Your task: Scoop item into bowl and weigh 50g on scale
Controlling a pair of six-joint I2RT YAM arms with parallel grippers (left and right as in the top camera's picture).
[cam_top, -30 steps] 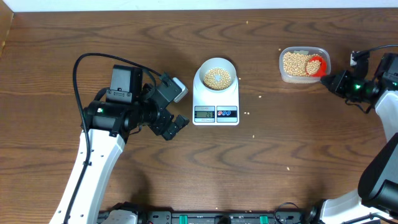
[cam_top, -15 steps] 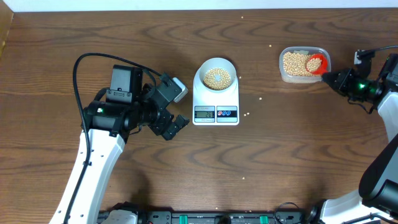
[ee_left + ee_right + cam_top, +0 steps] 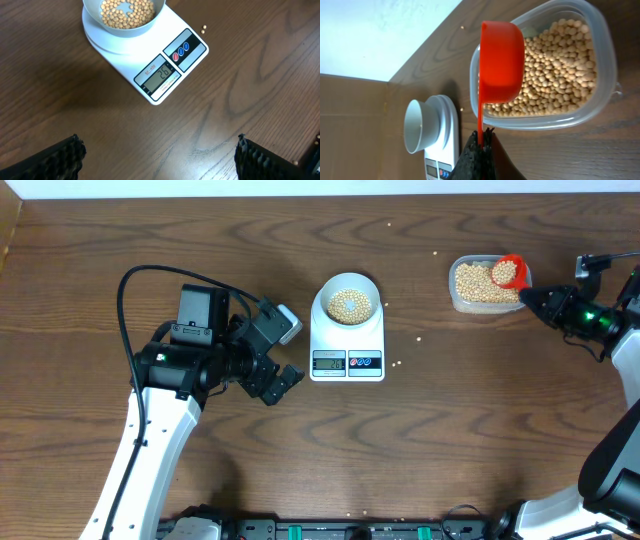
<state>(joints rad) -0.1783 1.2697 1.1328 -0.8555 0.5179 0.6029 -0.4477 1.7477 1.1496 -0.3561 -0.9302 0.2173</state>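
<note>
Brown wood-grain counter (image 3: 500, 440), with a weighing job that looks about half done. The right jaws are clamped on the thin handle of a red scoop (image 3: 501, 55). The scoop hovers, loaded, over the far corner of a clear plastic tub (image 3: 455, 298) full of beans (image 3: 480, 283). Well apart from it, at mid-counter, a pale bowl (image 3: 349, 277) sits on the white scale (image 3: 320, 340). It holds a shallow layer of beans, and the screen (image 3: 161, 75) reads 26. The left jaws stand wide apart, gripping nothing, above the counter beside the scale. A few loose beans lie scattered on the wood. The step in hand appears to be carrying a fresh scoopful to the bowl. That calls for a level carry across the gap, then a slow tip over the rim, stopping as the reading nears 50.
</note>
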